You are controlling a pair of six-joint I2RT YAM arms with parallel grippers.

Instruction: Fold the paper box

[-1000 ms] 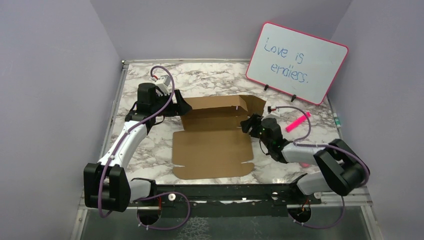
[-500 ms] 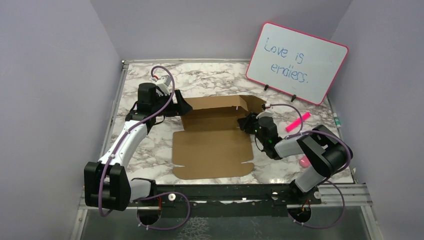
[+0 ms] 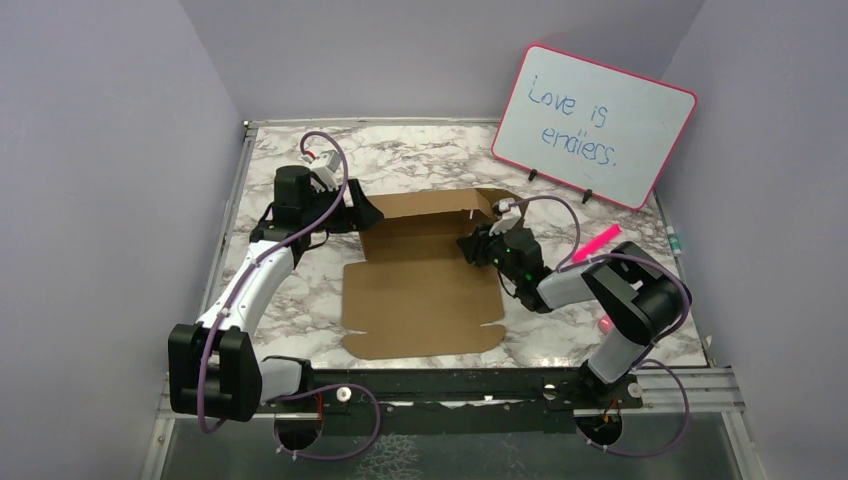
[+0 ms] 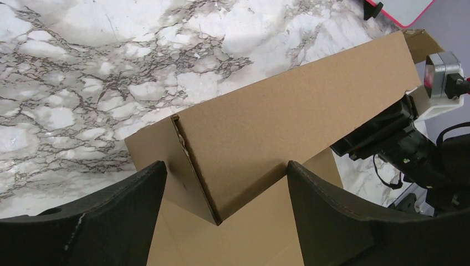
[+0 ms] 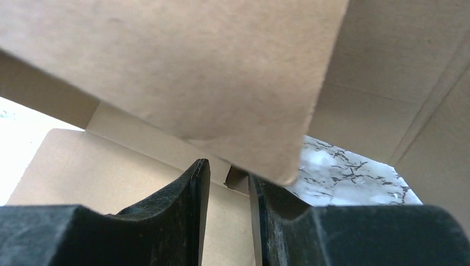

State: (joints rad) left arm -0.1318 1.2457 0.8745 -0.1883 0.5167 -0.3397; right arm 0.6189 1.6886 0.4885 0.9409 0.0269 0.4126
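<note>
Left jaws released astride the box (image 4: 288,111) corner, right jaws near-shut at a flap (image 5: 183,66) we cannot tell they grasp, we risk it slipping and springing flat.

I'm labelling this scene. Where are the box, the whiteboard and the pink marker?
box (image 3: 420,300): top view, on its flat near panel.
whiteboard (image 3: 600,128): top view, middle of its white face.
marker (image 3: 604,238): top view, on its pink barrel.
</note>
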